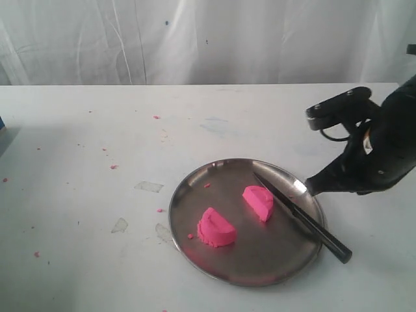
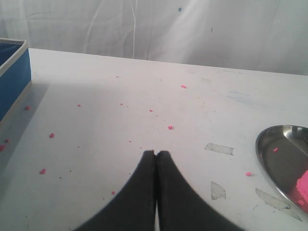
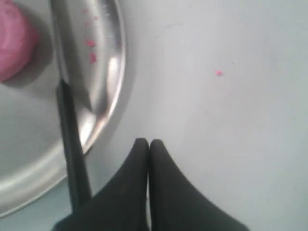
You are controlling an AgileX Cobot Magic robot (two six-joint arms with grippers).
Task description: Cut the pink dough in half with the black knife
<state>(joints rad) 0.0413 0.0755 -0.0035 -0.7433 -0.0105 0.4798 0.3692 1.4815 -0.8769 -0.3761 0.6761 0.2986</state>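
The pink dough lies in two half-round pieces on the steel plate (image 1: 260, 263): one piece (image 1: 216, 228) nearer the front left, the other (image 1: 259, 201) beside the knife blade. The black knife (image 1: 302, 218) rests across the plate's right side, its handle sticking out over the rim. My right gripper (image 1: 311, 188) hovers just off the plate's right rim, shut and empty; in the right wrist view the right gripper (image 3: 148, 142) is over bare table next to the knife (image 3: 72, 149). My left gripper (image 2: 156, 153) is shut on nothing, over the table left of the plate (image 2: 276, 144).
Tiny pink crumbs (image 1: 114, 167) and bits of clear tape (image 1: 149, 186) are scattered on the white table. A blue box (image 2: 12, 77) stands at the table's far left. A white curtain hangs behind the table.
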